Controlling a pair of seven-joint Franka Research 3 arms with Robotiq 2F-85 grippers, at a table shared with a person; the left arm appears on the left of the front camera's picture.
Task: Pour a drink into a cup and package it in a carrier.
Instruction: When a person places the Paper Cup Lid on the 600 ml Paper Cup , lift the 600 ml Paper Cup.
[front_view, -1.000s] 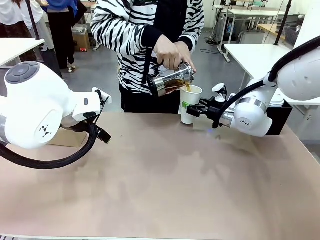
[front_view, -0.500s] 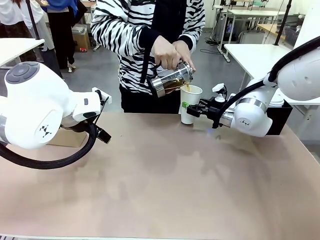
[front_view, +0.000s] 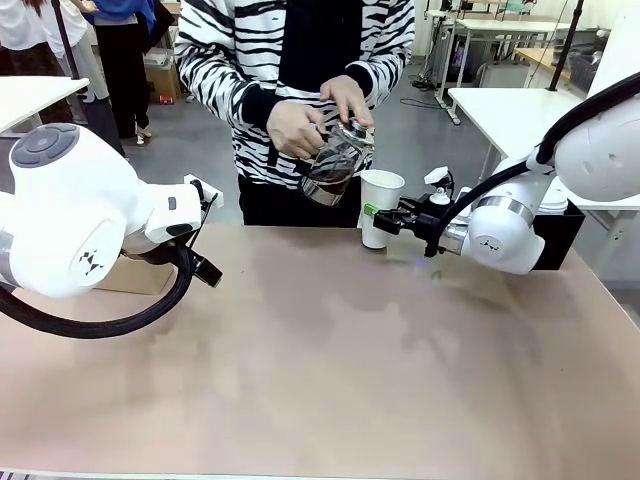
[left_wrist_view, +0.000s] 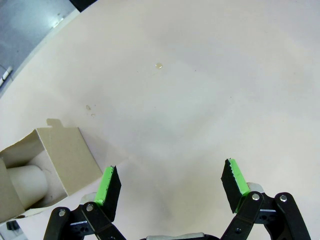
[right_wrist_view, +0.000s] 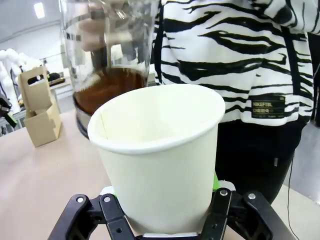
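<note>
The right gripper (front_view: 380, 218) comes in from the right of the front view and is closed around the low part of the cup (front_view: 381, 200); its green pads press on both sides. The cup stands straight up at the far edge of the bench (front_view: 330, 380), a little right of the middle; its top is open; I cannot tell how full it is.

In the right wrist view the cup (right_wrist_view: 160, 150) sits in the middle, with the right gripper (right_wrist_view: 164, 195) squeezing it near the bottom.

A person in a striped top holds the glass jug (front_view: 335, 165) just to the upper left of the cup; the jug leans a bit; one hand (front_view: 292, 128) is at its side and the other hand (front_view: 347, 98) is on its top. The drink (front_view: 322, 185) is dark brown and lies low in the jug.

The left gripper (left_wrist_view: 170, 185) is wide open above bare bench and holds nothing.

The carrier (left_wrist_view: 60, 160) is at the lower left of the left wrist view, beside one green pad; a pale round thing sits inside it. The carrier (right_wrist_view: 42, 107) is also at the left of the right wrist view, well apart from the cup.
</note>
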